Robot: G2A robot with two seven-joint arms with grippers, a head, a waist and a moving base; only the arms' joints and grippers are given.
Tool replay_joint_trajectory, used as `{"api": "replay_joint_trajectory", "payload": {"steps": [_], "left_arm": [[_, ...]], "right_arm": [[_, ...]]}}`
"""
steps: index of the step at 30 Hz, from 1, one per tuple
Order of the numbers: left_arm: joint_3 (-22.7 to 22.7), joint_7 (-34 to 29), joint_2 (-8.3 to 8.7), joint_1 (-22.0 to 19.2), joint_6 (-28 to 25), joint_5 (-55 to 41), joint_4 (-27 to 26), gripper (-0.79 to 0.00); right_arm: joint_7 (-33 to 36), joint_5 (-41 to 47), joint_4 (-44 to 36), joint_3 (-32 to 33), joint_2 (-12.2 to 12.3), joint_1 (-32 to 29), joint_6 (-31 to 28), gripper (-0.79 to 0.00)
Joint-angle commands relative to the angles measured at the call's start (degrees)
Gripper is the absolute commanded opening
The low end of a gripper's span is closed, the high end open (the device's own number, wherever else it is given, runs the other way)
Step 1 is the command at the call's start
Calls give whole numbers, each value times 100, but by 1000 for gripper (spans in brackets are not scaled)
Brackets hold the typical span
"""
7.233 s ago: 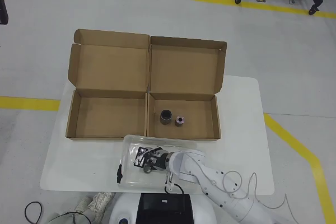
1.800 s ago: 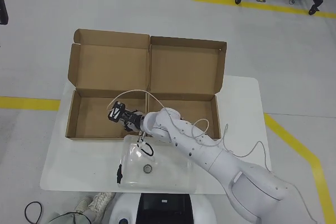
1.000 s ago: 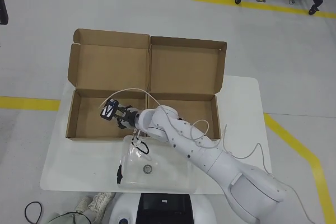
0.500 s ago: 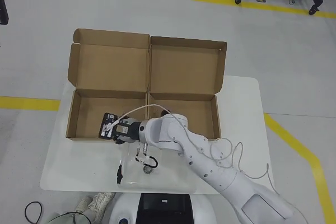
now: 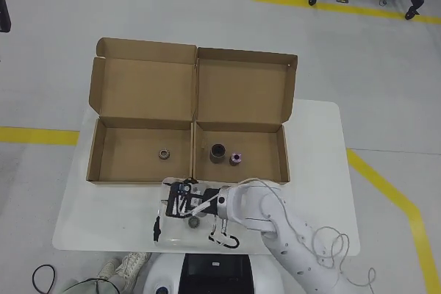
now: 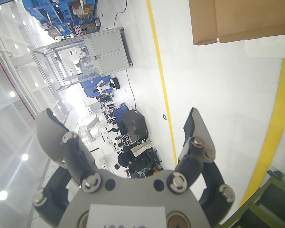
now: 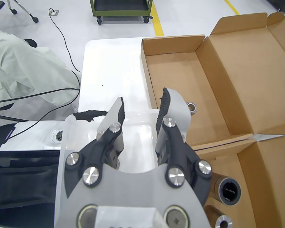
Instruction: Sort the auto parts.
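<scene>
Right gripper (image 5: pixel 178 200) back over tray (image 5: pixel 173 237), fingers apart, empty; bearing (image 5: pixel 163 153) now lies in left box (image 5: pixel 125 154).
White table (image 5: pixel 316 147), yellow floor lines; right box (image 5: pixel 264 158) holds sleeve (image 5: pixel 218 153) and ring (image 5: pixel 236 157); left wrist view: left gripper (image 6: pixel 120 117) spread wide, holding nothing, facing the workshop.

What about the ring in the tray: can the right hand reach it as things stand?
Probably yes: the right hand hangs open over the tray, the ring lies uncovered close beneath it, and nothing stands between them.
</scene>
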Motion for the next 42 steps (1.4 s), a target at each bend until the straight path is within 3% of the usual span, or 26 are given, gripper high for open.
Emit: {"api": "replay_joint_trajectory", "payload": {"steps": [1, 12, 29, 42], "left_arm": [[0, 0, 0, 0, 0, 0, 0, 0], [0, 0, 0, 0, 0, 0, 0, 0], [0, 0, 0, 0, 0, 0, 0, 0], [0, 0, 0, 0, 0, 0, 0, 0]], "right_arm": [[-97, -163, -121, 145, 80, -232, -110, -502], [-324, -948, -335, 328, 378, -878, -774, -493], [-466, -1629, 376, -76, 497, -760, -439, -496], [-361, -1878, 877, -562, 471, -464, -137, -425]]}}
